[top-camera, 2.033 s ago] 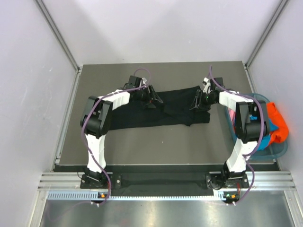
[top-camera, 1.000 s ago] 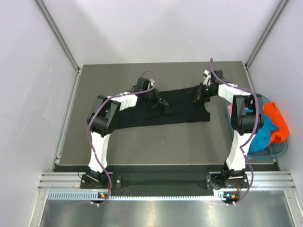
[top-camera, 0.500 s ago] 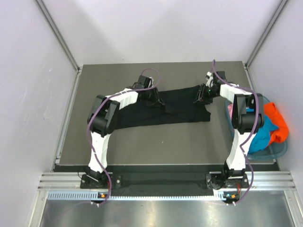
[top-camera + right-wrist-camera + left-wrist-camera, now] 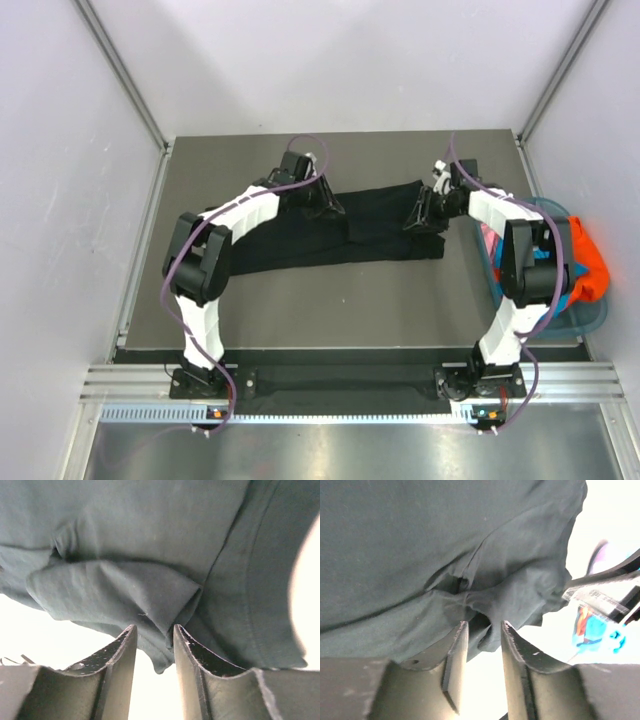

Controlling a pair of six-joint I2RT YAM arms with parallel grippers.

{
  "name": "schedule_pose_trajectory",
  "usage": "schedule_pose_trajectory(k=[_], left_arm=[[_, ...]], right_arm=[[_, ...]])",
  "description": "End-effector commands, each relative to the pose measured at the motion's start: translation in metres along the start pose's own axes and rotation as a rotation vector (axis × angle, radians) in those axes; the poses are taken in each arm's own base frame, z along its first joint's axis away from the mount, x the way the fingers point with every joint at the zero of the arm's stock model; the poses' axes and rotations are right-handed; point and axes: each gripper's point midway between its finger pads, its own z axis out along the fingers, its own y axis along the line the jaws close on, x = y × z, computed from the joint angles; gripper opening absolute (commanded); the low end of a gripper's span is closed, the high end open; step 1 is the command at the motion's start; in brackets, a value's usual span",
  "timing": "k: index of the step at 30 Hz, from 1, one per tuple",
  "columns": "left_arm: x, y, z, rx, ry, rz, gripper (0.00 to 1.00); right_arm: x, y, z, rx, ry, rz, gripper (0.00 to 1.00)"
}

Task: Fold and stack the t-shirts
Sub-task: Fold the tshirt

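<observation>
The left claw [image 4: 482,629] hangs part open and empty above the black t-shirt [image 4: 300,245], and the right claw [image 4: 154,631] does too. It lies as a long band across the bench [image 4: 330,305], only part folded, I reckon. The other t-shirts [image 4: 585,262] sit in the basket [image 4: 592,324], nothing stacked.

White-shelled arms [image 4: 245,208], black joints; purple cables [image 4: 311,139] along each; dark grey tool fingers [image 4: 517,655].

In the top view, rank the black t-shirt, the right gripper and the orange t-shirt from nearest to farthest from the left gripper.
1. black t-shirt, beneath the left gripper, mid-table.
2. right gripper, at the shirt's right end.
3. orange t-shirt, far right.
</observation>
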Motion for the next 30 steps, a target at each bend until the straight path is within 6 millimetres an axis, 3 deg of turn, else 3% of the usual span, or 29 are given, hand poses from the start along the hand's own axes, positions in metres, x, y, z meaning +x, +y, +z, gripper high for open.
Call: schedule_pose_trajectory(k=[1,2,6,11,14,17,19,24,30], left_arm=[[-0.019,-0.021,-0.011,0.016,-0.056,-0.005,0.4],[-0.016,-0.02,-0.002,0.025,-0.026,-0.009,0.39],[-0.002,-0.059,0.001,0.156,0.054,0.03,0.39],[0.012,-0.063,0.003,0.166,0.076,0.053,0.41],[0.017,-0.066,0.001,0.192,0.092,0.075,0.39],[0.02,-0.069,0.001,0.212,0.103,0.07,0.36],[0.024,-0.069,0.005,0.224,0.122,0.045,0.32],[0.041,-0.053,0.021,0.192,0.187,-0.012,0.28],[0.047,-0.036,0.032,0.132,0.213,-0.028,0.27]], right_arm=[[-0.005,0.007,-0.002,-0.001,-0.027,-0.038,0.39],[-0.004,0.0,-0.001,0.032,-0.016,-0.045,0.4],[-0.029,-0.013,-0.008,0.147,-0.043,-0.12,0.42],[-0.045,-0.019,-0.02,0.221,-0.087,-0.156,0.47],[-0.044,-0.016,-0.027,0.225,-0.087,-0.169,0.48],[-0.033,-0.005,-0.03,0.167,-0.074,-0.152,0.44],[-0.022,0.014,-0.029,0.07,-0.053,-0.138,0.38],[0.02,0.043,-0.025,-0.1,0.039,-0.112,0.26],[0.044,0.028,-0.024,-0.056,0.06,-0.081,0.36]])
